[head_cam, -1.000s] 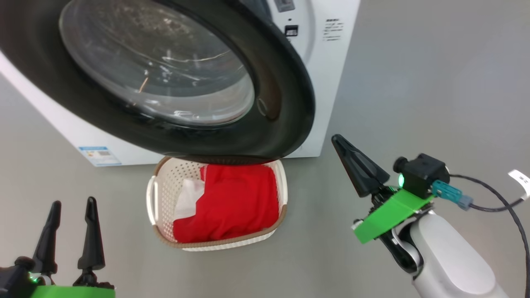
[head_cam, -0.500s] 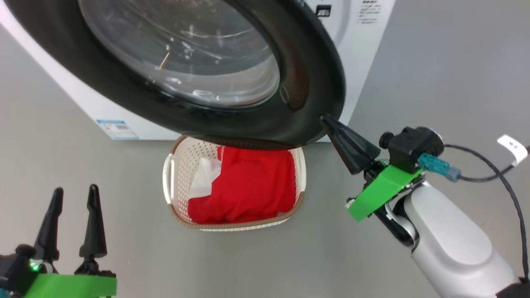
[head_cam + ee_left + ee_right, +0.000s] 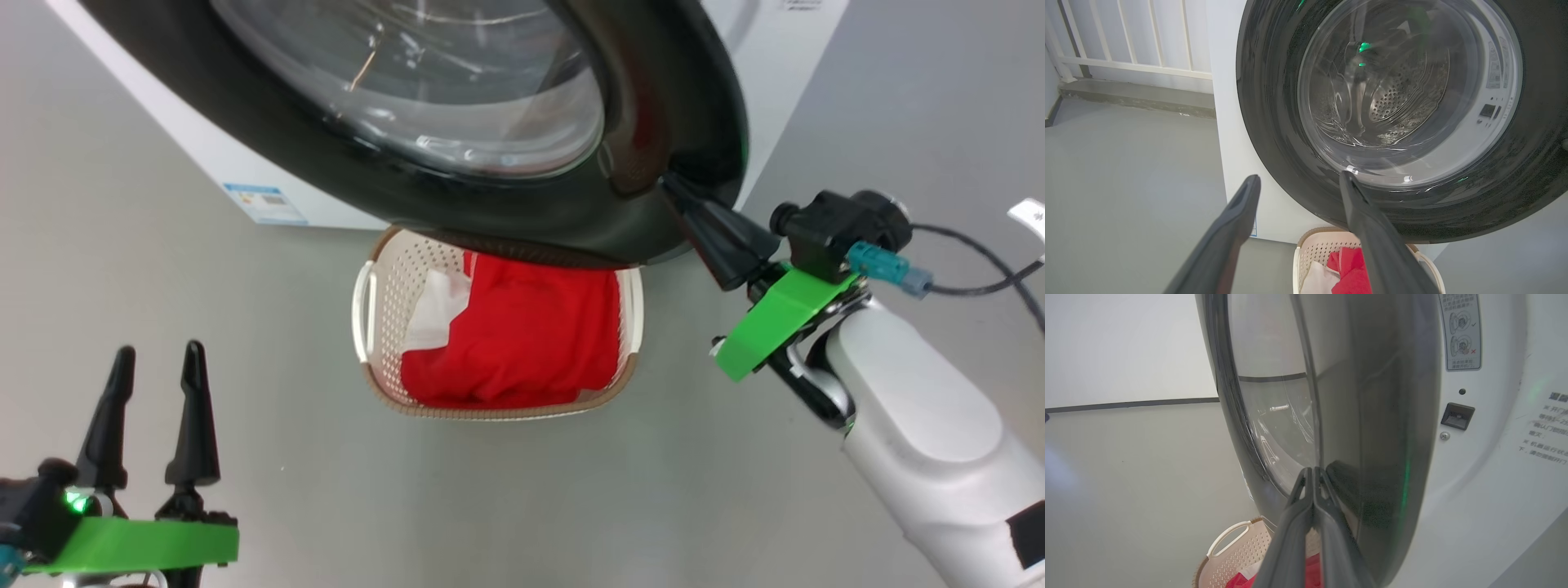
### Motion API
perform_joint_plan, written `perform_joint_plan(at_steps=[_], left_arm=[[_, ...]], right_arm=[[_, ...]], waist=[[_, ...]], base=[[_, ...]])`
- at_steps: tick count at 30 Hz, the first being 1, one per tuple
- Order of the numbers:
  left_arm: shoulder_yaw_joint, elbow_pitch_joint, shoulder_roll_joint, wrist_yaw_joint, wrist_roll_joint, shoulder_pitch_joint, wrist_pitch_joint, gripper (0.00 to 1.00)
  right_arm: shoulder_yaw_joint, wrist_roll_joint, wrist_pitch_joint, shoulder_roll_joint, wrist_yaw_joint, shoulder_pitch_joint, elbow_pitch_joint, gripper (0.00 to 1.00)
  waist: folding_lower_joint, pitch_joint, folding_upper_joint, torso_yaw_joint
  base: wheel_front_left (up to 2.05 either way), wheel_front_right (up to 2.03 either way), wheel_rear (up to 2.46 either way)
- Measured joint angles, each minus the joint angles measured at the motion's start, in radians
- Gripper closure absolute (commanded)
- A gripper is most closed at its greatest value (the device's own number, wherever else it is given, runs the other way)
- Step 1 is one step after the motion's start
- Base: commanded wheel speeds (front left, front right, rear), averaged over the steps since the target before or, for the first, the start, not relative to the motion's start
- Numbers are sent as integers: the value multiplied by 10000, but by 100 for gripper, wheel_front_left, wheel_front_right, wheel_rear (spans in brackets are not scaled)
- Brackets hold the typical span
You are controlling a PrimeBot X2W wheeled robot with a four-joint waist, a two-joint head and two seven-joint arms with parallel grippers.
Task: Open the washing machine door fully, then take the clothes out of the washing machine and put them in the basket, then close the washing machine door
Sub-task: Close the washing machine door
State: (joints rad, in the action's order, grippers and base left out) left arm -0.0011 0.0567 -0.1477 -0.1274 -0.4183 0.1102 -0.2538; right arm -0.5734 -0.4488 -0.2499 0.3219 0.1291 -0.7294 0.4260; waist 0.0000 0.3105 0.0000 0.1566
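Washing machine door (image 3: 457, 220) hangs partly open above the basket (image 3: 363, 302). The red and white clothes (image 3: 531, 343) already lie in that basket, so closing seems the step in hand. Right fingers (image 3: 710, 233), pressed together and empty, meet the door's rim, likely to push it. Left fingers (image 3: 193, 408) stand wide, well below the door. Smooth grey floor (image 3: 245, 490) lies under the door, with a white railing (image 3: 1126, 41) beyond.

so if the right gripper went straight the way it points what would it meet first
The black rim of the washing machine door. The shut right gripper points at it, its tips seemingly against it, though contact is unclear.
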Motion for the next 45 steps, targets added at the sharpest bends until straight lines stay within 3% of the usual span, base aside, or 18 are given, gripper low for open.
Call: perform_joint_plan(at_steps=[22, 32, 45], left_arm=[[-307, -21, -65, 0, -90, 868, 0, 0], [-337, 4, -31, 0, -92, 958, 0, 0], [-307, 107, 6, 0, -92, 1008, 0, 0]], right_arm=[[596, 17, -2, 932, 13, -2000, 928, 100], [1150, 219, -2, 976, 105, -2946, 1522, 100], [1879, 769, 0, 625, 192, -2942, 1801, 100]], waist=[[0, 1274, 0, 683], [0, 1485, 0, 1066], [0, 1280, 0, 1117]], base=[[0, 0, 0], [0, 0, 0], [0, 0, 0]])
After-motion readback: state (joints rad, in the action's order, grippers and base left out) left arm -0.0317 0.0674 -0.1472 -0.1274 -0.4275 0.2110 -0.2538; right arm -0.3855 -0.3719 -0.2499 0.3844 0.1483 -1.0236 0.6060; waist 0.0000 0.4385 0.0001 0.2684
